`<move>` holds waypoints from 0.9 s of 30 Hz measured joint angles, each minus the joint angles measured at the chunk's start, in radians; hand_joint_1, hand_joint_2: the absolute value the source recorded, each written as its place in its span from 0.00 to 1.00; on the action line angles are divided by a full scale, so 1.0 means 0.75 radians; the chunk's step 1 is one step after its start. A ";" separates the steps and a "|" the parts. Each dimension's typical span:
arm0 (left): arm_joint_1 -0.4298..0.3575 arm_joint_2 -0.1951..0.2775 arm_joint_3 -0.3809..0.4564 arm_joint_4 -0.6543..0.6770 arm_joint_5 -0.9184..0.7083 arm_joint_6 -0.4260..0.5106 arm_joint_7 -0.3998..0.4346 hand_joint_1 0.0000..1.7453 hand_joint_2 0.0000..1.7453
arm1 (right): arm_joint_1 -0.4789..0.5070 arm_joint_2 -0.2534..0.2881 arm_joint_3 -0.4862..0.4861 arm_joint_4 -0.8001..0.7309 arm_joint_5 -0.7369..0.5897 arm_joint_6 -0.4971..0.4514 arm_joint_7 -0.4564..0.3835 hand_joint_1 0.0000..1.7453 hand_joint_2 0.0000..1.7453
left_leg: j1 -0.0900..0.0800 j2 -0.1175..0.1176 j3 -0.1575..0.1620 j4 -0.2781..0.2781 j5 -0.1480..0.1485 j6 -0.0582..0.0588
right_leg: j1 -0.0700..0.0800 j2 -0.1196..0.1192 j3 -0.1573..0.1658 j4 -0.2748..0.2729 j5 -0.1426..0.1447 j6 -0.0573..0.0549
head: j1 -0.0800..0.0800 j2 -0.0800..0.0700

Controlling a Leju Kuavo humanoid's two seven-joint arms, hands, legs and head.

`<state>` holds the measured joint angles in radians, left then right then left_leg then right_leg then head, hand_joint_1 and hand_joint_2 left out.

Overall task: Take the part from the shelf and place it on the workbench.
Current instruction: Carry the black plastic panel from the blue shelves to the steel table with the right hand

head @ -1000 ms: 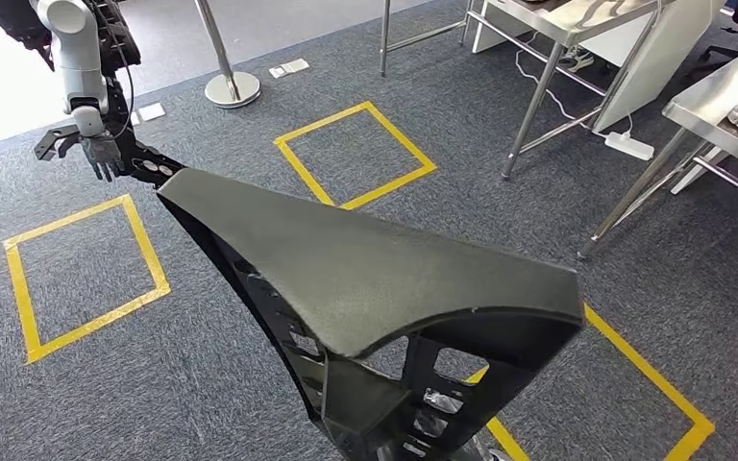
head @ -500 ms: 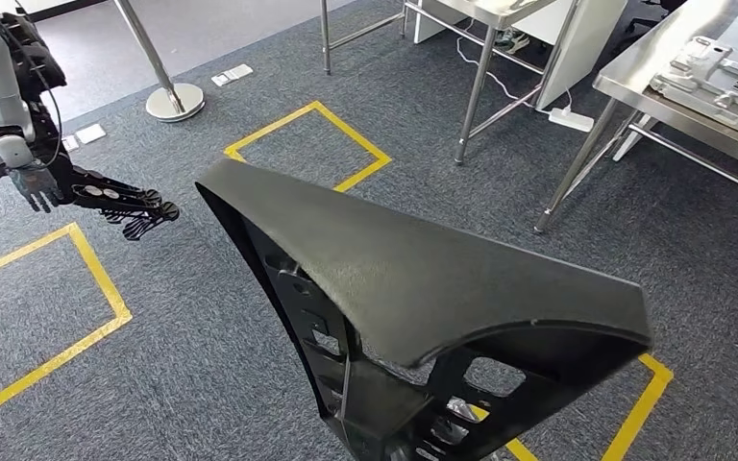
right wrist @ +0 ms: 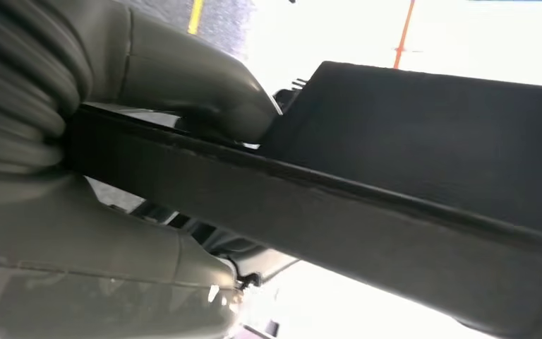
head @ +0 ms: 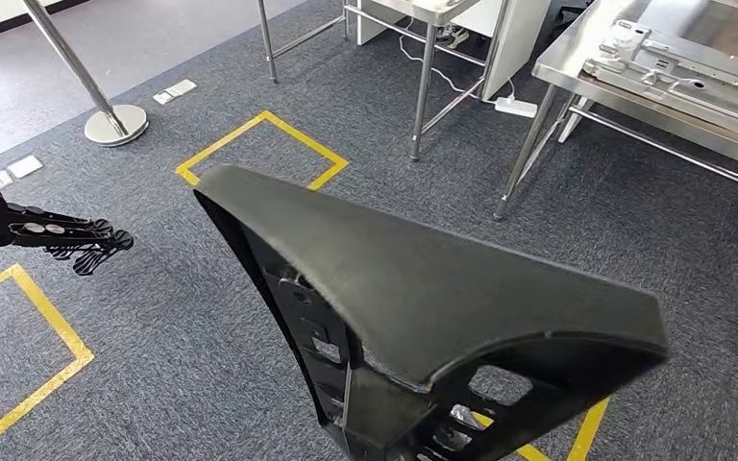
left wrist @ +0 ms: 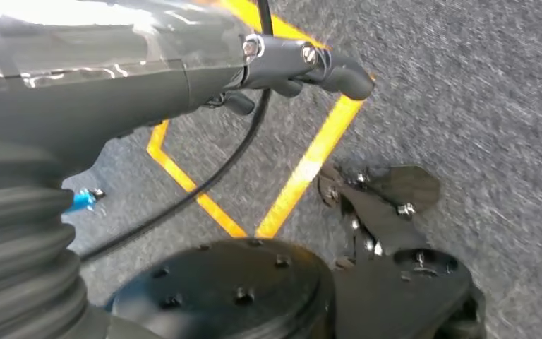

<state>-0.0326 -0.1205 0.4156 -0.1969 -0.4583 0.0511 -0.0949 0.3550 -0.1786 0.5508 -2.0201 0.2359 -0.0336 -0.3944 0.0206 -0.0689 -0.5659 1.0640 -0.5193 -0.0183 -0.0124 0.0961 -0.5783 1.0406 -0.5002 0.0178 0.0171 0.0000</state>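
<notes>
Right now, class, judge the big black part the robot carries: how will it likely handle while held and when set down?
The black part looks stiff: it holds its long wedge shape unsupported. Cut-outs in its ribbed underside suggest it is light for its size. Held near one end by the right hand, it may swing; its curved face could rock on the workbench.

Matt, grainy black plastic part [head: 423, 279]

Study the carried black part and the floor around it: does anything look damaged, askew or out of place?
Nothing stands out. The black part looks whole, gripped at its edge by the right hand, and the yellow tape squares lie flat on the carpet.
</notes>
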 joint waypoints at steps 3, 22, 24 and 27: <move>-0.001 -0.001 0.003 -0.001 -0.001 0.002 0.000 0.00 1.00 | 0.004 -0.002 0.002 -0.006 0.003 -0.001 0.000 1.00 1.00 | 0.003 0.043 0.004 -0.008 0.004 0.025 | 0.001 -0.046 -0.031 0.058 -0.037 0.012 | 0.002 0.000; -0.001 -0.004 0.013 -0.002 -0.021 -0.008 -0.016 0.00 1.00 | 0.044 -0.038 -0.048 -0.036 0.025 -0.083 -0.004 1.00 1.00 | -0.012 0.100 -0.106 0.314 -0.181 -0.016 | 0.010 -0.107 0.004 -0.023 0.018 -0.042 | 0.001 0.000; -0.002 -0.004 0.019 -0.002 -0.023 -0.011 -0.017 0.00 1.00 | 0.055 -0.045 -0.065 -0.037 0.032 -0.087 -0.002 1.00 1.00 | -0.011 0.096 -0.109 0.302 -0.140 -0.016 | 0.009 -0.081 0.008 -0.021 0.016 -0.041 | 0.001 0.000; 0.002 -0.004 0.027 -0.002 -0.024 -0.011 -0.015 0.00 1.00 | 0.065 -0.053 -0.084 -0.045 0.038 -0.089 0.000 1.00 1.00 | -0.002 0.028 -0.010 0.062 -0.016 -0.015 | 0.007 -0.038 0.007 -0.007 0.007 -0.028 | 0.001 0.000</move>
<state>-0.0310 -0.1236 0.4360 -0.1983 -0.4762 0.0427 -0.1064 0.4035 -0.2185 0.4874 -2.0539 0.2643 -0.1006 -0.3943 0.0192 -0.0479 -0.5737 1.1103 -0.5311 -0.0295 -0.0073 0.0675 -0.5729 1.0357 -0.4946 -0.0029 0.0180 -0.0001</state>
